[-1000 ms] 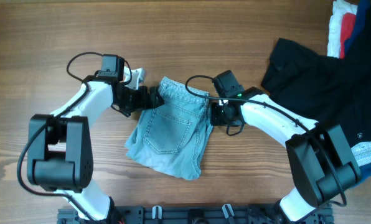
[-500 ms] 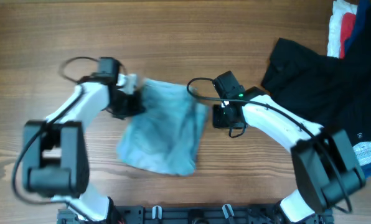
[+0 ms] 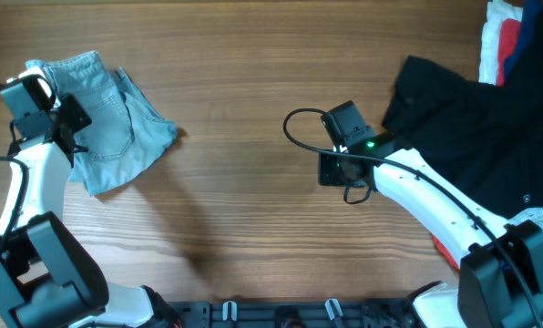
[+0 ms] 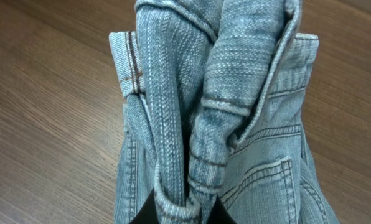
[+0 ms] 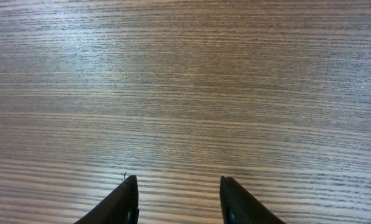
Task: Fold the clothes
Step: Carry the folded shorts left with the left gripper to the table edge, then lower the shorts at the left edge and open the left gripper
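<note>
The jeans point(image 3: 117, 128) lie bunched at the far left of the surface point(image 3: 253, 64). The left fingers point(image 4: 143, 216) are pinched tight on a thick gather of the denim. The right fingers point(image 5: 120, 202) stand partly apart over bare wood, holding nothing (well apart from the cloth). To fold well, the left arm should probably spread the denim flat before letting go, while the right comes across to pin an edge.

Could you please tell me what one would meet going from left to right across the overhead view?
The light, faded blue denim jeans → the right end effector → the crumpled black fabric garment.
</note>
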